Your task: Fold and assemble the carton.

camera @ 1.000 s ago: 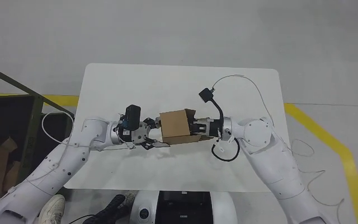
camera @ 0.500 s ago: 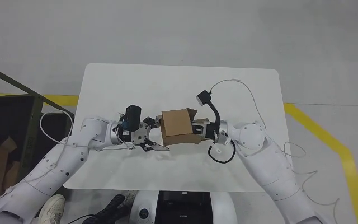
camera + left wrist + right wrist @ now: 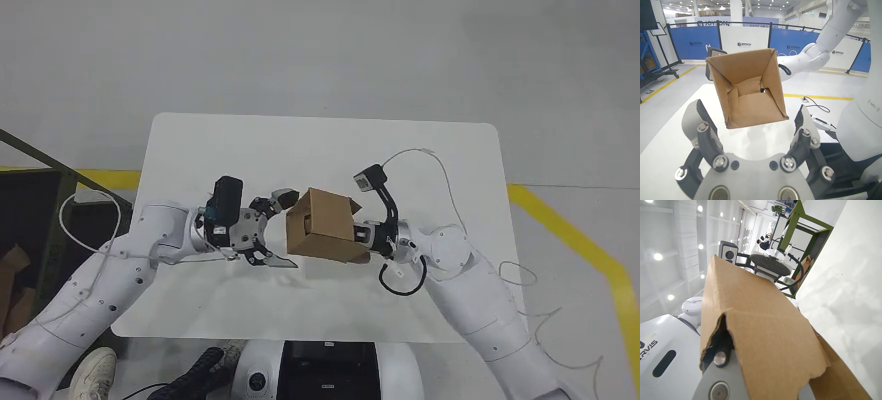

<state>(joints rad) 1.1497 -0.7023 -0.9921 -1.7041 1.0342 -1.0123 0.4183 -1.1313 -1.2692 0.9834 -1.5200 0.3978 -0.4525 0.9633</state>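
Overhead, the carton (image 3: 322, 225) hangs tilted above the middle of the desk (image 3: 200, 150), nearer the robot's edge, held at its closed end by the right gripper (image 3: 360, 238), with the left gripper (image 3: 277, 228) just beside its open end. From the left wrist, that open mouth faces widely spread, empty fingers (image 3: 705, 117). From the right wrist, one dark finger (image 3: 721, 340) sits inside a torn flap, clamped on cardboard.

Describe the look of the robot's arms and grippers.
The left arm and right arm are glossy white rounded shells. Each wrist carries a black camera. A black cable curls at the right wrist; a thin white cable loops beside it. The left gripper has a bolted grey metal base and two pale fingers with black pads.
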